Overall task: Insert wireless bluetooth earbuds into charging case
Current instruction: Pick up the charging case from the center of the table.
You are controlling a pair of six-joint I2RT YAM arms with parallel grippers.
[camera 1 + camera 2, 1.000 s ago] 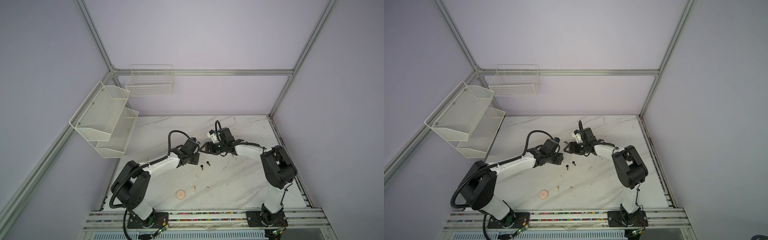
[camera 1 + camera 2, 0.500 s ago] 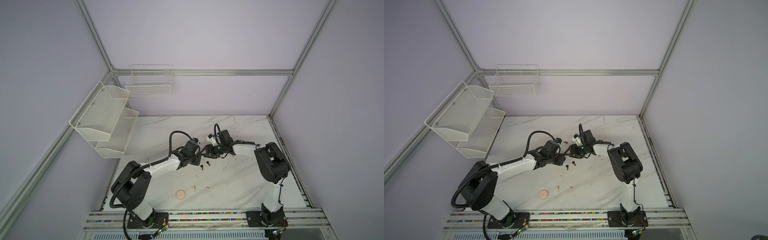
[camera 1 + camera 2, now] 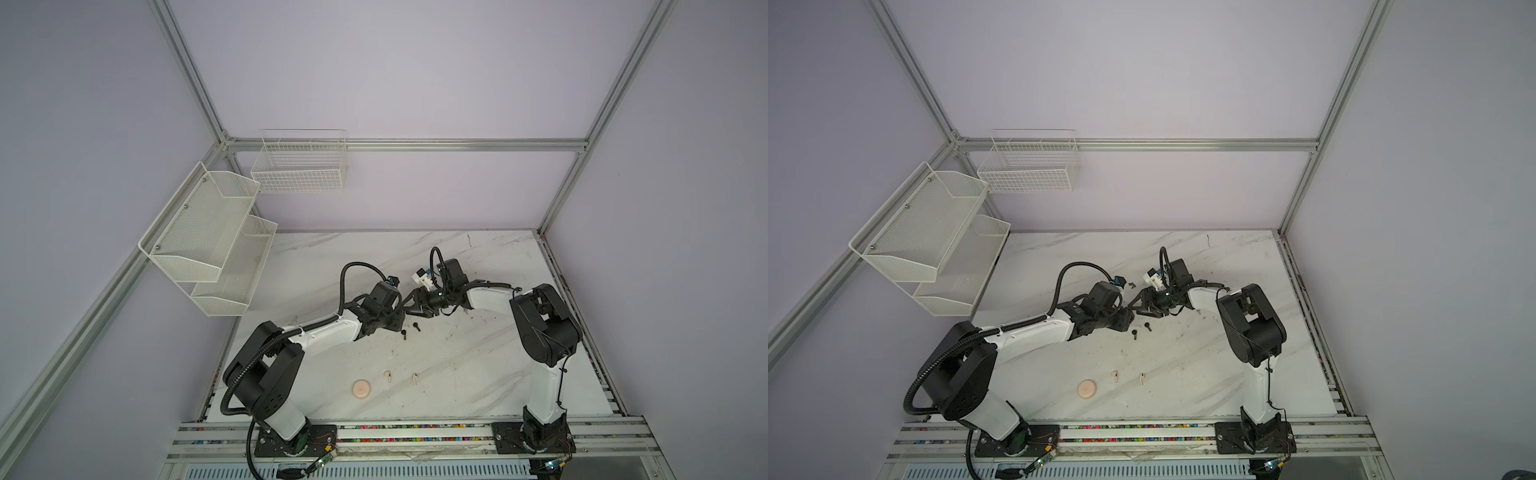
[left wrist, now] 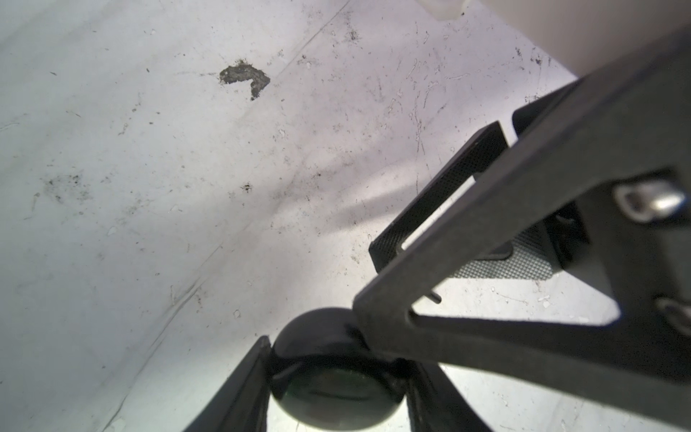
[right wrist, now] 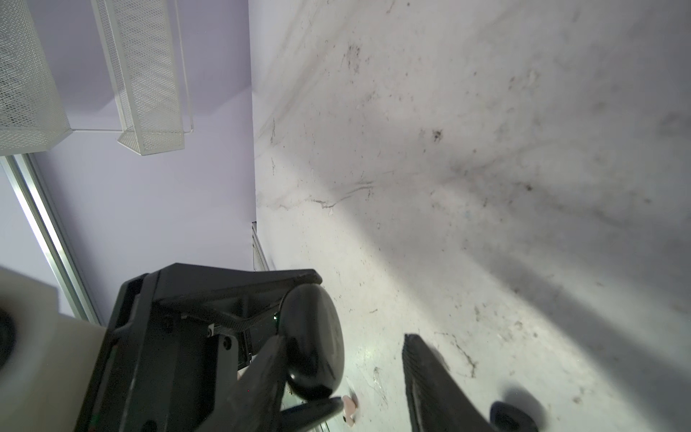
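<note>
Black glossy round charging case [image 4: 329, 385] sits pinched in left gripper [image 4: 336, 355]. Right gripper [image 5: 343, 336] is spread, one finger against it. Risk: an off-centre push could twist case loose onto surface [image 4: 149, 187].

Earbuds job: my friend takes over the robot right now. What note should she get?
Left gripper: shut on the black charging case, which looks closed.
Right gripper: open, one finger against that case.
Two black earbuds lie loose on the table beside the grippers.
Two cream earbuds lie nearer the arm bases, next to a round pinkish disc, probably their case.
Done: black case in hand.
Left: open it, then put in the two black buds; none is in yet.
</note>
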